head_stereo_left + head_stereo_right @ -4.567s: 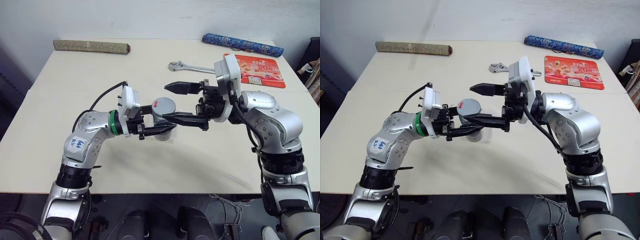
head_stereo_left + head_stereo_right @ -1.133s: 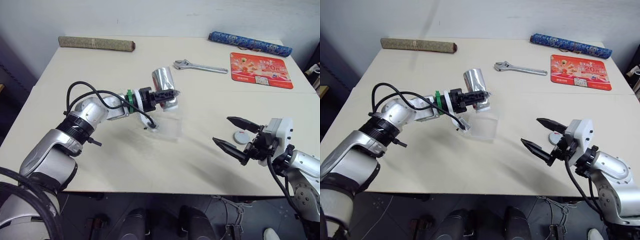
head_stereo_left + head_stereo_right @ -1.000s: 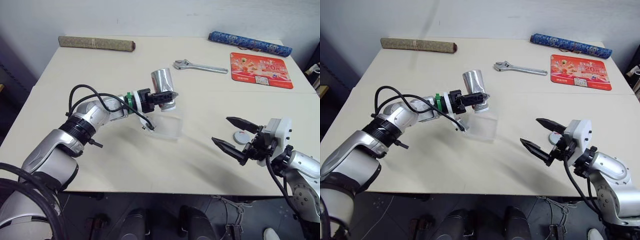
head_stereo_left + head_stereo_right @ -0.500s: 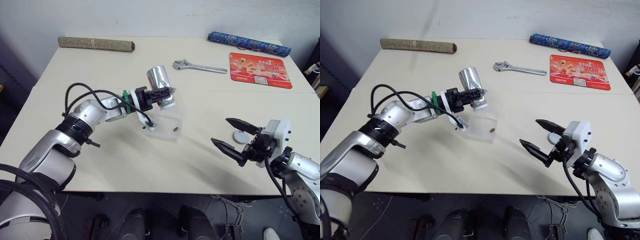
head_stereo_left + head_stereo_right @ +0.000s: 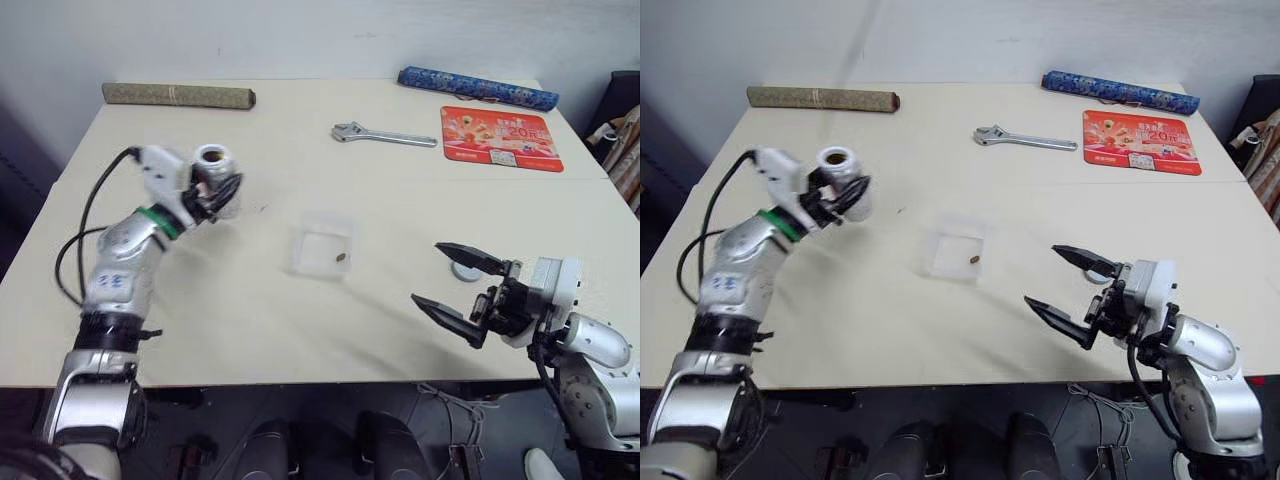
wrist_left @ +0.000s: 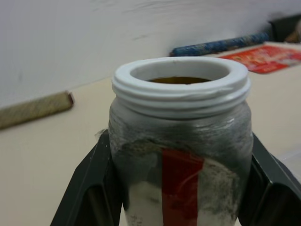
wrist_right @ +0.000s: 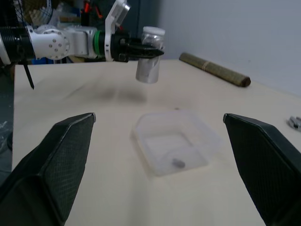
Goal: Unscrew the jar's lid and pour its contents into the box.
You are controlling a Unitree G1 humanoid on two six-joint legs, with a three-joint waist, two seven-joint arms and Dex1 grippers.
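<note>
My left gripper (image 5: 220, 192) is shut on the jar (image 5: 214, 178) and holds it upright above the table's left side. The jar's white mouth (image 6: 181, 77) is open, and a red-and-white label (image 6: 181, 188) shows between the black fingers (image 6: 89, 188). The clear box (image 5: 322, 228) sits at mid-table with one brown pellet of the contents (image 5: 341, 257) inside. The grey lid (image 5: 465, 271) lies on the table at the right, just behind my right gripper (image 5: 455, 285), which is open and empty. In the right wrist view the box (image 7: 155, 126) lies ahead.
Along the table's far edge lie a brown roll (image 5: 178, 95) on the left and a blue roll (image 5: 478, 88) on the right. A wrench (image 5: 385, 135) and a flat red printed card (image 5: 500, 138) lie at the back right.
My left arm has drawn the jar back from above the box to the left and turned it upright. A pellet now lies in the box. The right gripper has shifted slightly toward the front.
</note>
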